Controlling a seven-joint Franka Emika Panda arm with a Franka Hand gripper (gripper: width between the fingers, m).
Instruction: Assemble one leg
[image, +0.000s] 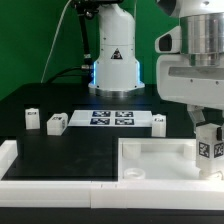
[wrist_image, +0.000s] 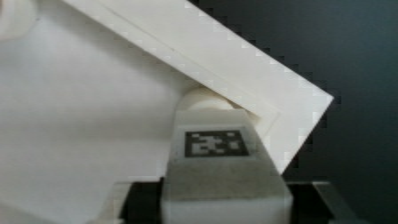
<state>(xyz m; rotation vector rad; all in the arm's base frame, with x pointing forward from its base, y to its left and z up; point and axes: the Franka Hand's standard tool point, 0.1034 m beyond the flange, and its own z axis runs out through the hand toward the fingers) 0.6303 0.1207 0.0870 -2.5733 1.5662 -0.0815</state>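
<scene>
Jaws tight around the leg (wrist_image: 217, 150)

**White Panda With Dark Trim**

The arm's base (image: 112, 50) is glossy white and rounded, with a black triangular sticker (image: 116, 56) on its front and a blue light ring (image: 112, 88) at its six o'clock. Black cables (image: 68, 35) loop at its nine o'clock. The hand housing (image: 195, 70) is white and grey. The pincer (image: 207, 150) has grey fingers (wrist_image: 143, 205).

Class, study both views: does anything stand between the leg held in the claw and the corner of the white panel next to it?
Nothing visible does. The claw holds the leg right at the corner of the panel, with no object between them. The spare legs lie farther off, beside the marker board.
</scene>
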